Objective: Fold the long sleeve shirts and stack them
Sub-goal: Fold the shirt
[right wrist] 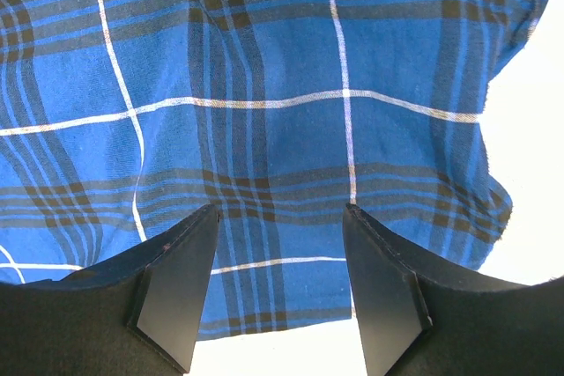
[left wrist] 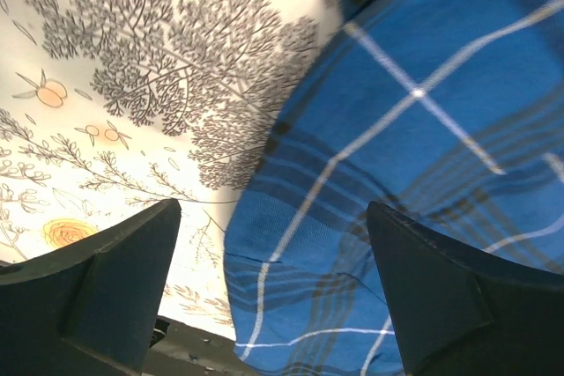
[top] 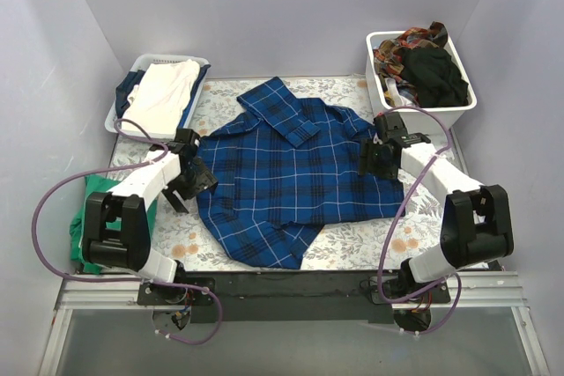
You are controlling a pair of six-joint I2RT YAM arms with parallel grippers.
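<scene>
Floral-clothed worktop [top: 379, 239] carries a blue plaid long sleeve shirt [top: 291, 173], laid out at centre; left hand [top: 196, 184] and right hand [top: 372, 158], both spread, flank its edges, apparently poised to pinch and fold.

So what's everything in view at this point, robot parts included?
plaid shirt: one, dark blue with white grid lines, spread mid-table
table cloth: one, pale floral with grey and orange, under the shirt
basket: one, pale, far left corner
folded clothes: a few, cream and dark blue, in the basket
bin: one, white, far right corner
loose clothes: a heap, black and patterned, in the bin
green cloth: one, near left edge, under the left arm
cables: two, purple, looping off the arms
left tool: open, at the shirt's left edge
right tool: open, over the shirt's right side
</scene>
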